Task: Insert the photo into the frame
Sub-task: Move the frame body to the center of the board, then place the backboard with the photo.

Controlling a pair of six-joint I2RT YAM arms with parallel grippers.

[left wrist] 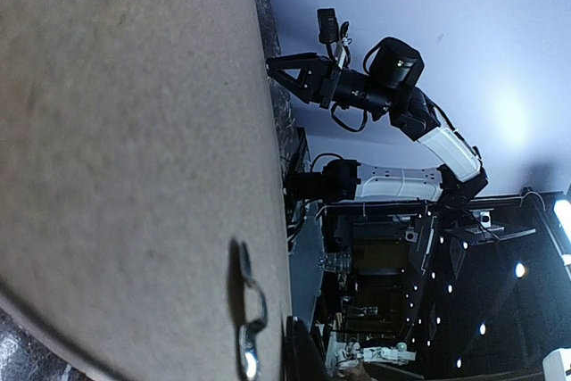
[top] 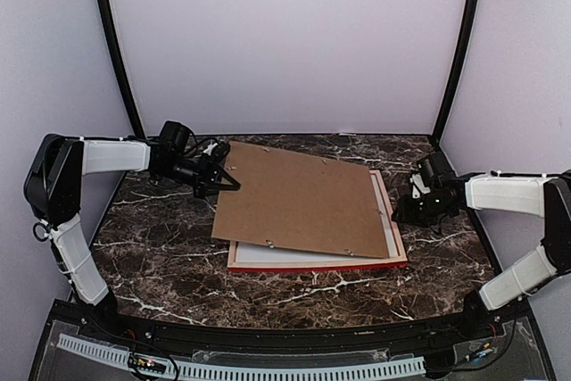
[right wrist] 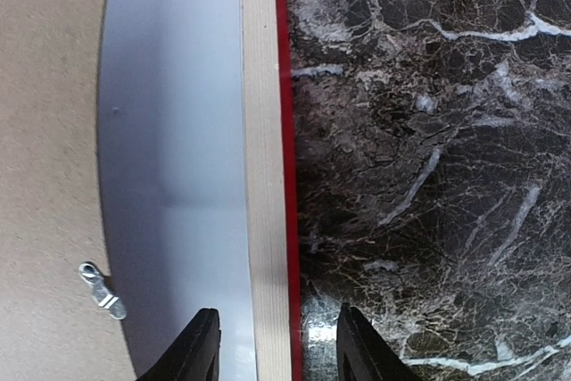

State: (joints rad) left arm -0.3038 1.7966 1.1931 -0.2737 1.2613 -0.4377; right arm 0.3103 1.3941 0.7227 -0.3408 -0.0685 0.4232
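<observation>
Top external: the frame [top: 321,266] lies wood side up at table centre with a brown board [top: 299,198] skewed on top. The board's 10 o'clock corner meets the left gripper [top: 227,180]; its fingers are closed on it. The right gripper [right wrist: 278,350] is spread, straddling the 3 o'clock rail. The photo is not visible. Risk: a nudge rides the board over the rail, or the frame skates on the glossy dark marble table [top: 169,247]. Lilac walls [top: 285,42].

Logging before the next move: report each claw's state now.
Left claw: at a corner of the backing board; closed on it.
Right claw: open, straddling a rail of the frame.
</observation>
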